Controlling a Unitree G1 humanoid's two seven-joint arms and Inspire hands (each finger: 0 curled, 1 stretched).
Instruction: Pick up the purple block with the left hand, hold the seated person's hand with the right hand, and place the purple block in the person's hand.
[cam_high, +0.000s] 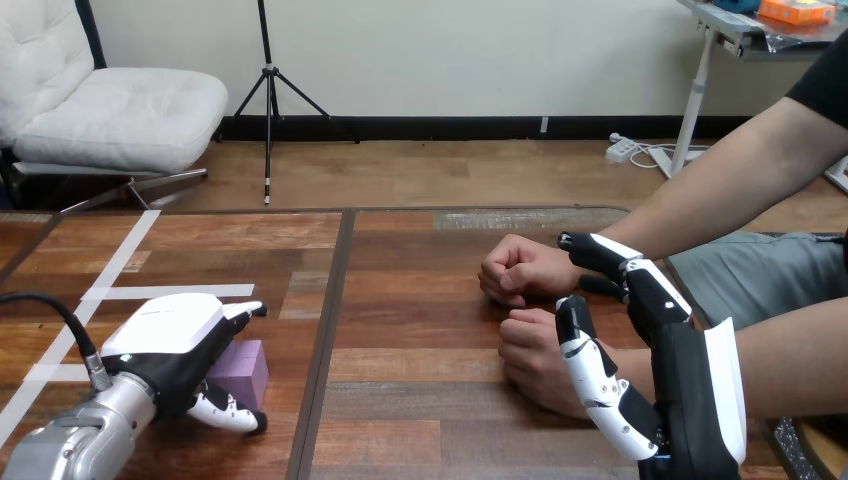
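Block (243, 372) on tabletop near front-left corner. Left hand (165, 345) palm-down over it, thumb and fingers open on either side of it. Right hand (690, 380) upright near right edge, fingers bent to the left, thumb apart, beside person's fists (520, 270).

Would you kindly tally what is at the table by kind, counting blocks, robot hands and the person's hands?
Blocks: 1, the purple block
Robot hands: 2, the left hand and the right hand
Person's hands: 2, the person's farther hand and the person's nearer hand
Total: 5
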